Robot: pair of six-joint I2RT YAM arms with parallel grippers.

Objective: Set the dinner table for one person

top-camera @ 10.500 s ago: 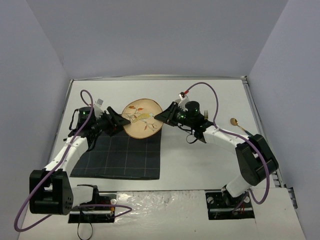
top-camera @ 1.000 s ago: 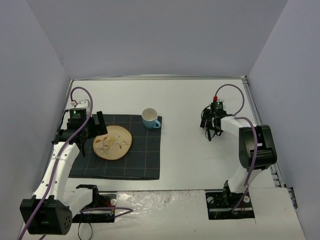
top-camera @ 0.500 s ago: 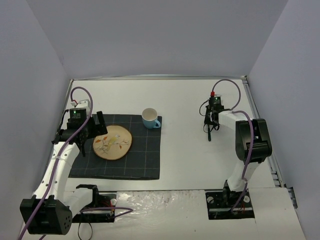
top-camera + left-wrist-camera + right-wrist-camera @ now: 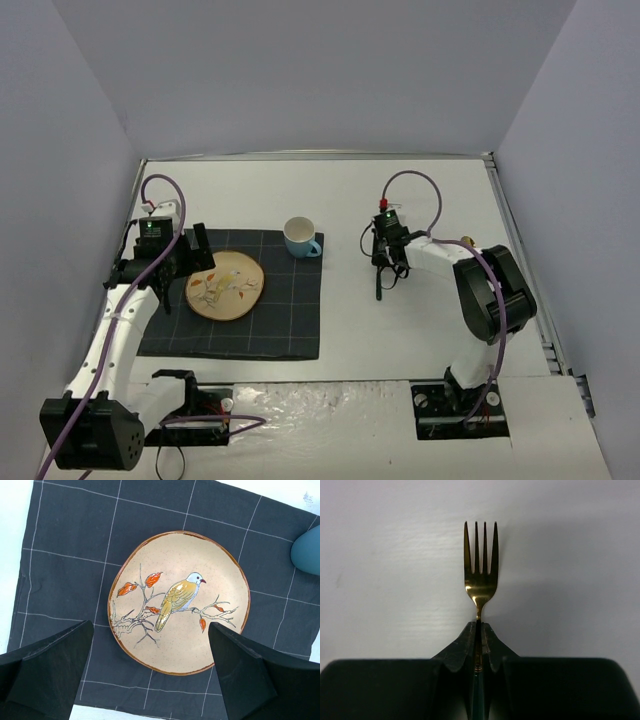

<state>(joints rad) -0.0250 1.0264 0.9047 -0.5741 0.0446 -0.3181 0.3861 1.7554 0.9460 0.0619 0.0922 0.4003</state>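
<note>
The big flat white dinner table [image 4: 400,330] lies under everything. A dark grey checked cloth placemat [image 4: 290,320] covers its 9 o'clock side, to mark one person's place. The round tan plate with a painted bird [image 4: 225,285] sits on the mat, with the small blue cup [image 4: 300,237] at the plate's 1 o'clock. The right gripper [image 4: 480,630] is squeezed tight on the thin gold fork [image 4: 480,565], prongs at 12 o'clock, at the mat's 3 o'clock. I think the fork goes beside the plate. The left gripper [image 4: 151,627] hangs wide open above the plate, holding nothing.
</note>
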